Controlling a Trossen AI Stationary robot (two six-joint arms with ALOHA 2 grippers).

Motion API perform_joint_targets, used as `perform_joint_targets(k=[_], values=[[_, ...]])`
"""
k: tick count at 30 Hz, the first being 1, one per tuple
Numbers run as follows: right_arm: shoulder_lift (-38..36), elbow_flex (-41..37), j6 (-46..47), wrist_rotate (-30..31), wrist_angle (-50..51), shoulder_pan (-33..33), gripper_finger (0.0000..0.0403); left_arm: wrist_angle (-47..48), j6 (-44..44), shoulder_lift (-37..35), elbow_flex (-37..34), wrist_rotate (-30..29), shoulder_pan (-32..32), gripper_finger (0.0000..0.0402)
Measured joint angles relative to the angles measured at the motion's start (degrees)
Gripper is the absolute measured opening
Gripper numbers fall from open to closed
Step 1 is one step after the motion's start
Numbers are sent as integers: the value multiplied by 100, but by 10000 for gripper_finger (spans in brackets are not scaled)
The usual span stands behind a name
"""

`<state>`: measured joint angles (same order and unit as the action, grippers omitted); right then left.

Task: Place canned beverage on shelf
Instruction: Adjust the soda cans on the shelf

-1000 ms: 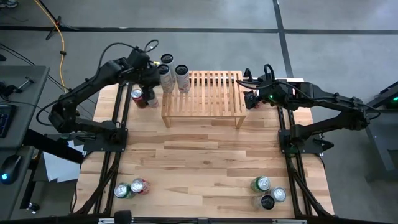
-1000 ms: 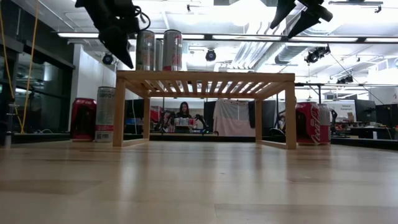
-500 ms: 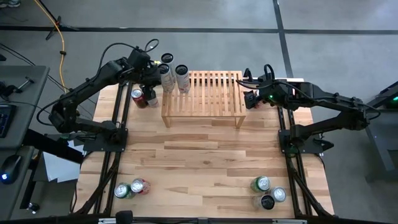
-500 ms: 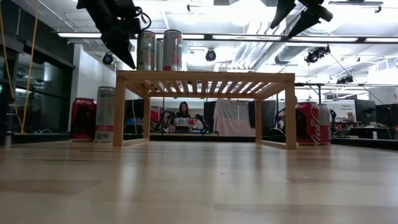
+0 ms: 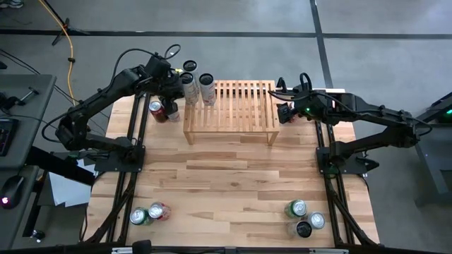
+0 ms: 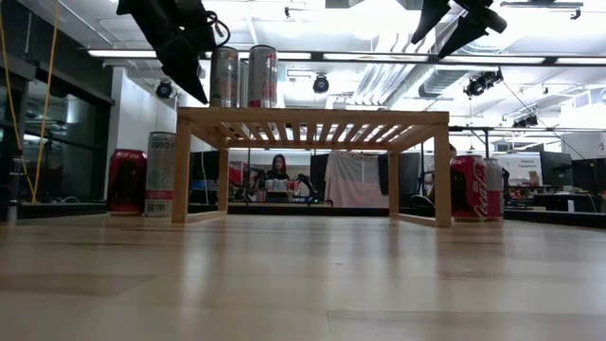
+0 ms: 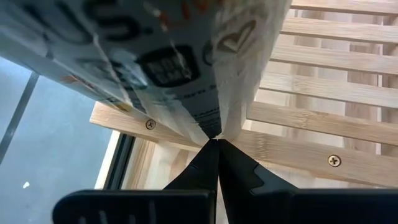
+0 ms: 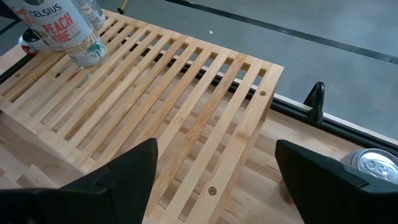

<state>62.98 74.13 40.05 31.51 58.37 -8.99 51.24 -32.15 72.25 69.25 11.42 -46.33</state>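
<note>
Three tall silver cans (image 5: 198, 88) upright on low slatted light-wood shelf (image 5: 240, 107), at its left end. Left gripper (image 5: 169, 90) pinched together just beside them, apparently nudging. Right gripper (image 5: 282, 99) spread wide, empty, above red can (image 8: 371, 164) beside shelf.

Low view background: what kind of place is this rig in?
Likely a robotics lab or industrial workshop. Exposed ceiling ducts and strip lights run overhead, a person at a desk sits behind the shelf, and the high view shows bare concrete floor.
</note>
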Motion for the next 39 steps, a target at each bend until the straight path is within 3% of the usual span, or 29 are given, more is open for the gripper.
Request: perform_joint_targets(k=[12,17,21,25,29,32,34,35,39], values=[[0,0,0,0,0,0,312,12,83,-34,12,-77,100,0],[0,0,-2,-42,-59,-2,312,137,61,-296,124,-616,92,0],[21,0,-341,-371,-551,-1,312,387,104,-622,249,-757,92,0],[222,0,-1096,-788,-1539,0,306,457,679,-1103,399,-642,98,0],[678,0,-1789,-960,-2563,-41,243,376,1607,-1707,511,37,101,0],[1149,0,-2206,-1358,-3193,-222,138,15,2376,-2221,479,532,114,0],[1500,0,-2453,-1989,-3610,-428,50,-263,2802,-2536,466,684,165,0],[1678,0,-2562,-2358,-3844,-535,26,-442,2971,-2673,466,699,207,0],[2323,0,-2600,-3390,-4857,-925,27,-1137,3563,-3170,466,702,409,0]])
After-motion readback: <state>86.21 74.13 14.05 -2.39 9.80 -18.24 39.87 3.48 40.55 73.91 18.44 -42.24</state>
